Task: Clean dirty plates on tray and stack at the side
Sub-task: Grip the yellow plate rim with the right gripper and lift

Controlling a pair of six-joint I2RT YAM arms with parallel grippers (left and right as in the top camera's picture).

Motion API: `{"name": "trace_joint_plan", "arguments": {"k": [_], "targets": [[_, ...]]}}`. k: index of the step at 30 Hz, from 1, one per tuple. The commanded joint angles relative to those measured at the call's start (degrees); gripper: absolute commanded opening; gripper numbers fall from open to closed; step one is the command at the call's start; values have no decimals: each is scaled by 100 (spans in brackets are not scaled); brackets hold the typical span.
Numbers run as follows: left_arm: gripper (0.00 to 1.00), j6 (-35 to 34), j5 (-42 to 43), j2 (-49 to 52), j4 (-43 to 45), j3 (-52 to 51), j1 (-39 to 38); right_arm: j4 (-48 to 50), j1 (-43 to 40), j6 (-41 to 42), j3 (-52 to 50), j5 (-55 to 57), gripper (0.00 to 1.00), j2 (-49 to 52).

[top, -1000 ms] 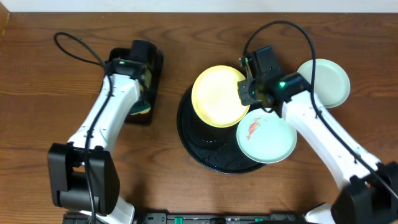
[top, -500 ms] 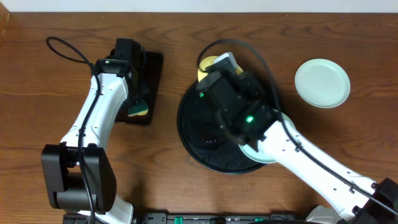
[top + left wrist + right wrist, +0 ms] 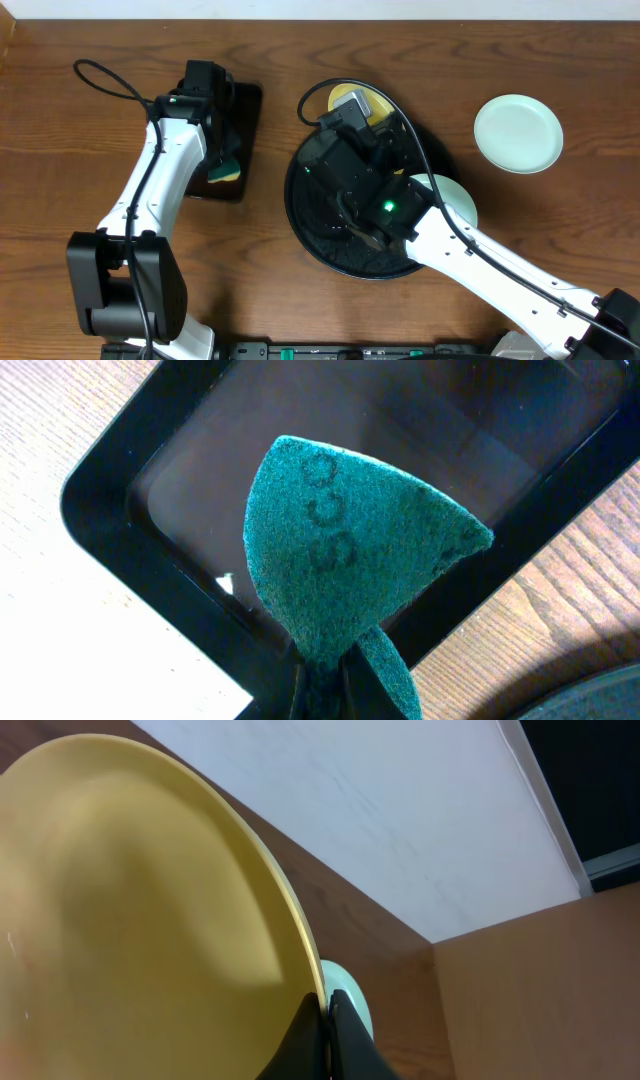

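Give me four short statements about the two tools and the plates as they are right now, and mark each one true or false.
1. The left tool pinches a green scouring sponge. True.
2. That sponge is over the large round glossy black tray. False: it is over the small rectangular black tray.
3. The right tool is shut on the rim of the pale yellow round plate. True.
4. Every plate sits on the round tray. False: one pale mint-white round plate lies on the wooden table, apart from the tray.
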Motion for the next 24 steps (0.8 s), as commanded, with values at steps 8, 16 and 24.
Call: {"name": "trace_joint_plan", "arguments": {"k": [8,16,24], "targets": [[7,-866,-26,68,57,-463,2,-140,-17,249,15,42,1,-109],[7,-861,-26,68,92,-535,4,-157,-46,461,15,17,1,-109],[8,-863,-26,68,94,-535,4,-162,-46,461,15,17,1,-109]]}}
